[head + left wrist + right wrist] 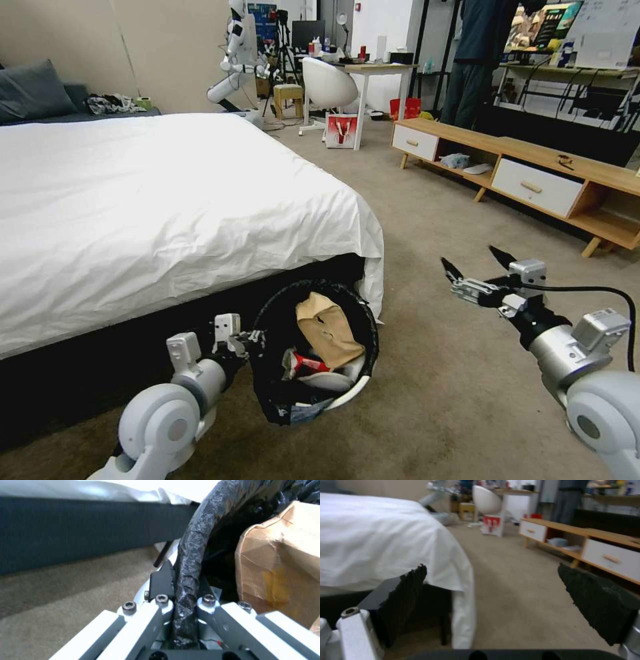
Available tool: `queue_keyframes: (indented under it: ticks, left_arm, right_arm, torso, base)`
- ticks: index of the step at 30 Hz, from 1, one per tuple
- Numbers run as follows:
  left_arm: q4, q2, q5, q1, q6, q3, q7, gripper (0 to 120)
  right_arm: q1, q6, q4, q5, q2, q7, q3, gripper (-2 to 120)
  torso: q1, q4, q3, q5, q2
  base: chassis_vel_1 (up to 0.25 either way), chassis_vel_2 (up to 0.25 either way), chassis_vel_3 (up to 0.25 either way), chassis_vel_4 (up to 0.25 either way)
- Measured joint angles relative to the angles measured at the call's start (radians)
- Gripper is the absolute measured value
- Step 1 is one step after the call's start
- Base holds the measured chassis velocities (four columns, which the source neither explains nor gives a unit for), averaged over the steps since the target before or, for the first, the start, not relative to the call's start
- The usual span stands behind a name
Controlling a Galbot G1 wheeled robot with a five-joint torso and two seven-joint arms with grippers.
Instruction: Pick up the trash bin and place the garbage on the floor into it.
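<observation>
Bin [313, 353] hangs tilted by the bed [167, 200] corner, its bagged rim clamped in the left gripper [181, 590] (paper and red wrapper already inside). Right gripper [477, 267], jaws spread and empty, hovers over bare carpet [427, 400], well apart to the bin's right.

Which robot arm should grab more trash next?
Probably the right. The right gripper is open and empty above the floor, while the left gripper is clamped on the bin rim.
</observation>
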Motion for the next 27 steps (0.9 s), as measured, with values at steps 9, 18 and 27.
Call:
queue_keyframes:
  ticks: [9, 18, 27]
  left_arm:
    - [-0.052, -0.01, 0.008, 0.022, 0.001, -0.02, -0.008, 2]
    - [-0.066, -0.012, 0.021, 0.03, 0.004, -0.018, -0.017, 2]
    - [-0.081, -0.015, 0.023, 0.036, 0.003, -0.023, -0.024, 2]
  right_arm:
    - [-0.015, 0.01, -0.037, -0.065, 0.039, 0.011, 0.005, 100]
    - [-0.01, 0.017, -0.05, -0.079, 0.048, 0.007, -0.009, 100]
    - [-0.003, 0.031, -0.065, -0.083, 0.048, 0.0, -0.018, 100]
  torso:
    - [0.0, -0.0001, 0.0, 0.0, 0.0]
    - [0.0, -0.0001, 0.0, 0.0, 0.0]
    - [0.0, -0.0001, 0.0, 0.0, 0.0]
  base:
    - [0.0, 0.0, 0.0, 0.0]
    - [0.0, 0.0, 0.0, 0.0]
    - [-0.008, -0.01, -0.01, -0.012]
